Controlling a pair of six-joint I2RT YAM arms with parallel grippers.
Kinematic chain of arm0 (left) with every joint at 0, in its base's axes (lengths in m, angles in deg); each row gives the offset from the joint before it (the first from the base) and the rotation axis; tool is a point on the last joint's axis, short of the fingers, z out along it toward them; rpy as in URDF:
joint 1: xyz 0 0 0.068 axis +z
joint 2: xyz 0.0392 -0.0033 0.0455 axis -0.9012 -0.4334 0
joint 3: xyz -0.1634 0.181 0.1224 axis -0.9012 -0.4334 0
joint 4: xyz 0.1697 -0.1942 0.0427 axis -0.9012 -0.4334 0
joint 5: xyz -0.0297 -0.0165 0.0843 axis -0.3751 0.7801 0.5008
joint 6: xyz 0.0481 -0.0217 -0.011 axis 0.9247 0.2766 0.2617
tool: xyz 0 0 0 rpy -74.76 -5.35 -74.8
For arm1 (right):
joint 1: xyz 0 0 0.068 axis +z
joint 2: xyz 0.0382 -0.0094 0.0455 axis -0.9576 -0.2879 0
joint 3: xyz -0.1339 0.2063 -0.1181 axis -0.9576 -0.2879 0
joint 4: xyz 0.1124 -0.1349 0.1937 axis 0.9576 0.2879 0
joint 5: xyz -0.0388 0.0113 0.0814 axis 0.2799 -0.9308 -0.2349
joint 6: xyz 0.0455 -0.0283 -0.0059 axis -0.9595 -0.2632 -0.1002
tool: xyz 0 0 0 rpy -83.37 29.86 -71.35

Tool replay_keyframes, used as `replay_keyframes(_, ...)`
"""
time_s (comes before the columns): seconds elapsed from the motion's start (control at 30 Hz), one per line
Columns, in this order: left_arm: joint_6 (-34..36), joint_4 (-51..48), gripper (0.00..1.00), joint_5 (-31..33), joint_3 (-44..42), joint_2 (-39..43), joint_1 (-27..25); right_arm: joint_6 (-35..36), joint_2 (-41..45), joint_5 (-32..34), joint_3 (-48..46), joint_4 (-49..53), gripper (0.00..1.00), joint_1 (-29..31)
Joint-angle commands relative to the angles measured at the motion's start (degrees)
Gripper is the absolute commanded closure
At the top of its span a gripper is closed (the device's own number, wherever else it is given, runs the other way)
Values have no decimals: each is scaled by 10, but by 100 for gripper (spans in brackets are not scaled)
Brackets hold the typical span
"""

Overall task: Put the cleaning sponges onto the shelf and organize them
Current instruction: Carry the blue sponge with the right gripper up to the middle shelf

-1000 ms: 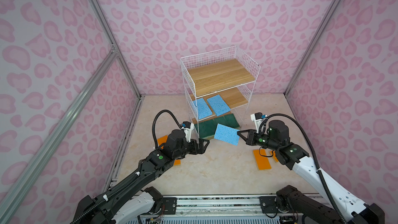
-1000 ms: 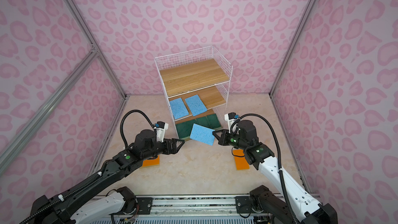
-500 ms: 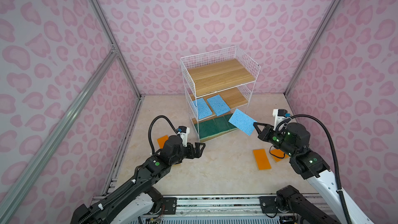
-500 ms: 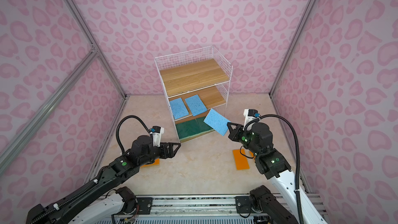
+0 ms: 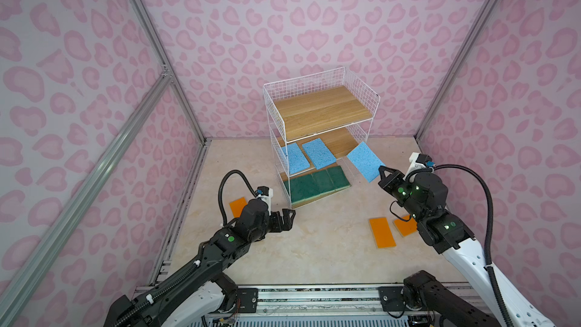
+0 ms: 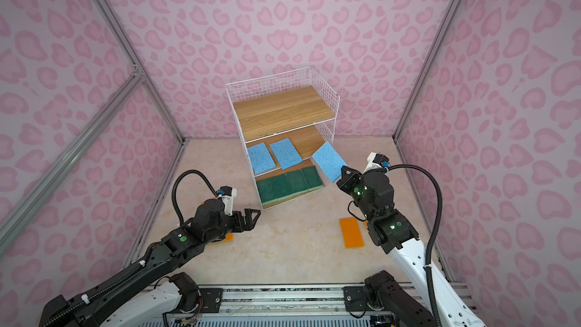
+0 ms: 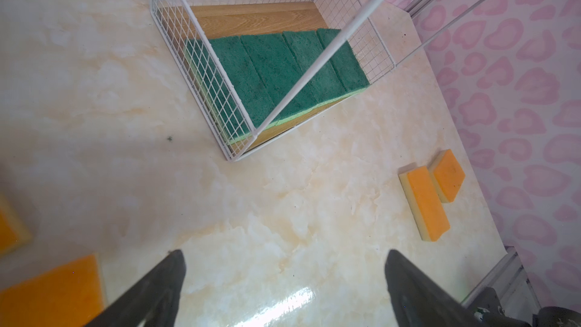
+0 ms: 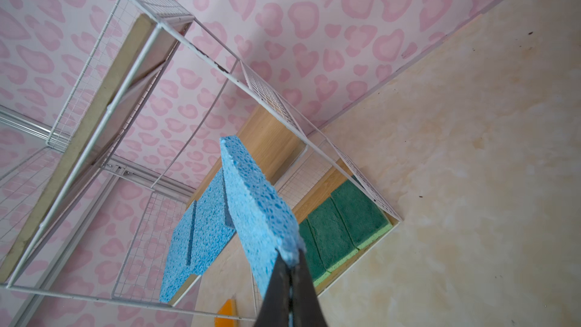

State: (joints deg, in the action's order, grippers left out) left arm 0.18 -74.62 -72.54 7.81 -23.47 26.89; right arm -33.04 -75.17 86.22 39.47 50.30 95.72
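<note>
Nearest on the left, the left gripper (image 5: 287, 219): jaws spread wide, nothing between them, poised low over the marbled floor (image 5: 323, 246), just short of the front left corner of the shelf (image 5: 361, 89). Under and beside that arm, two orange-topped sponges flat on the floor: one (image 5: 237, 206) in plain sight past the wrist, the other (image 6: 228, 236) only a sliver under the arm in a top view.

Across on the right, two more orange-topped sponges with yellow bases, flat on the floor and just beside each other: the nearer (image 5: 382, 232) fully seen, the farther (image 5: 405, 226) partly behind the right arm.

A little beyond these, the right gripper (image 5: 382, 172): jaws pinched tight on one corner of a light blue sponge (image 5: 364, 160). Sponge lifted clear of the floor, tilted, its far end just beside the right front corner of the middle board (image 5: 342, 143). Contact with wire or wood not to be told.

Farther back, on the lowest oak board, four dark green-topped sponges (image 5: 317, 184) in one snug row, edge to edge, lighter green bases showing along the front. One tier up, two porous blue sponges (image 5: 294, 158) (image 5: 317, 154) flat, side by side, on the left half of the middle board.

Farthest and highest, the top board (image 5: 320, 111), close against the pink-patterned back wall (image 5: 298, 26).
</note>
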Motion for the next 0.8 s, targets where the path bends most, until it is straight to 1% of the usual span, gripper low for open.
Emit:
replay_keyframes(0.0, 7, 8, 2, 12, 4, -2, 4, -8, -11, 47, 5, -30, 100, 7)
replay_keyframes(0.07, 8, 13, 3, 10, 1, -4, 9, -10, -20, 65, 8, -33, 100, 11)
replay_keyframes(0.3, 7, 31, 3, -17, -15, -6, 44, -7, -56, 85, 27, -43, 100, 28)
replay_keyframes(0.47, 9, 39, 3, -29, -23, -8, 63, -4, -78, 112, 40, -52, 100, 40)
replay_keyframes(0.77, 14, 50, 3, -28, -42, 5, 82, 4, -123, 151, 70, -59, 100, 62)
